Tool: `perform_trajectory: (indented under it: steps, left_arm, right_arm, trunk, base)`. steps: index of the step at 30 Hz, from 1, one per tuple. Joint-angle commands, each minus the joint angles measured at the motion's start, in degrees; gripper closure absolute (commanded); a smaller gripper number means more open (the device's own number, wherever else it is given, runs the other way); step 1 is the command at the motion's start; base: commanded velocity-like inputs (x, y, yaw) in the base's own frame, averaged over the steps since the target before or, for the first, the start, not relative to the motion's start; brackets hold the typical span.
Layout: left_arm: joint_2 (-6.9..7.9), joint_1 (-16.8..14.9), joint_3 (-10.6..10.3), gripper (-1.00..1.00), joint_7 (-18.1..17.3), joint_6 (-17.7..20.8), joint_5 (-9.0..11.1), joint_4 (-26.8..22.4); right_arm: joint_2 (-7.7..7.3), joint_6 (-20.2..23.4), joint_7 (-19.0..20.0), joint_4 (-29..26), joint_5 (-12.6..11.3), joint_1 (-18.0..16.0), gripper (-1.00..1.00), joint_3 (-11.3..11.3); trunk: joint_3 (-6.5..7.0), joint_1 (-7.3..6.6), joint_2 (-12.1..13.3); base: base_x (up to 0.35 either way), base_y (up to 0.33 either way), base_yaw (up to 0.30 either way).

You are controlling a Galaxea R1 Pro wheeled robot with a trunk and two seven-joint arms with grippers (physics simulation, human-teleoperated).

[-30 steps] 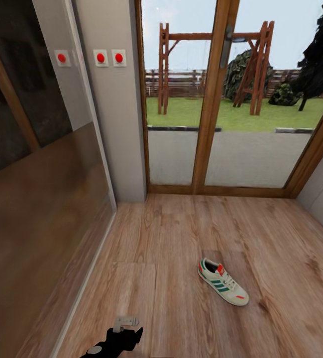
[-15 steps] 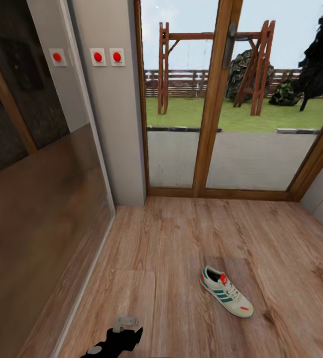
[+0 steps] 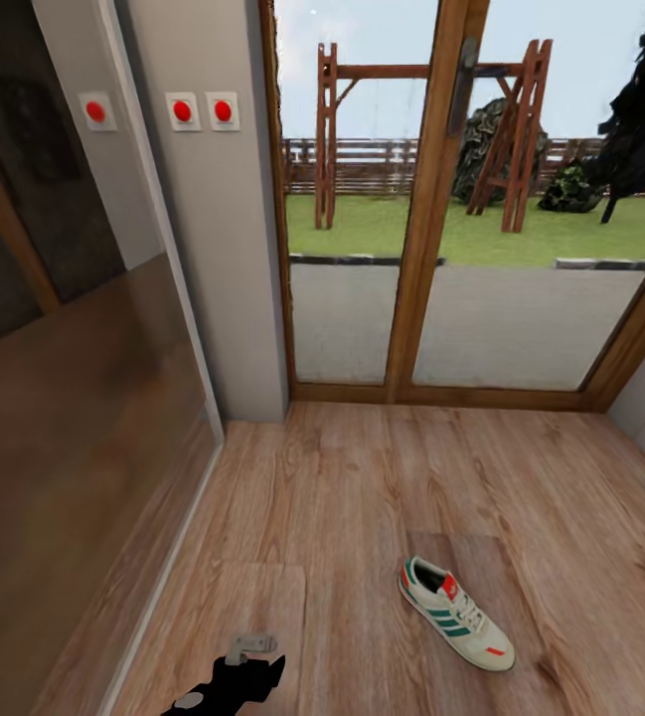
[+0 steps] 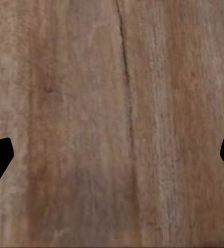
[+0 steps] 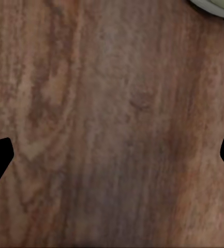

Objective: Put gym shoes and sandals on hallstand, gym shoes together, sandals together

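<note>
Wood-plank corridor floor (image 3: 362,497), one gym shoe (image 3: 455,612), grippers seemingly spread.

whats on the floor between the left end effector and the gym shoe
Nothing but bare wood planks. In the head view, the corridor floor runs unbroken from the left end effector to the gym shoe.

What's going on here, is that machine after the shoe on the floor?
Probably, but nothing is picked up yet. One white gym shoe with green stripes lies on the wood corridor floor near the glass doors. The left claw and the right claw both hang open over bare planks, holding nothing. A pale rounded edge, possibly the shoe, sits at the corner of the right wrist view.
</note>
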Motion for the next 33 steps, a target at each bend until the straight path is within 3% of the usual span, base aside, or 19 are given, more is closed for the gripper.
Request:
perform_trajectory:
  steps: [1, 11, 33]
  left_arm:
    - [-0.02, 0.0, 0.0, -1.00, 0.0, 0.0, 0.0, 0.0]
    - [-0.01, 0.0, 0.0, -1.00, 0.0, 0.0, 0.0, 0.0]
    - [-0.04, 0.0, 0.0, -1.00, 0.0, 0.0, 0.0, 0.0]
  right_arm:
    - [0.00, 0.0, 0.0, 0.0, 0.0, 0.0, -1.00, 0.0]
    - [0.00, 0.0, 0.0, 0.0, 0.0, 0.0, -1.00, 0.0]
    - [0.00, 0.1, 0.7, 0.1, 0.0, 0.0, -1.00, 0.0]
  trunk:
    - [0.00, 0.00, 0.0]
    - [0.00, 0.00, 0.0]
    - [0.00, 0.00, 0.0]
  base:
    - [0.083, -0.191, 0.000]
    - [0.033, -0.102, 0.000]
    - [0.136, -0.184, 0.000]
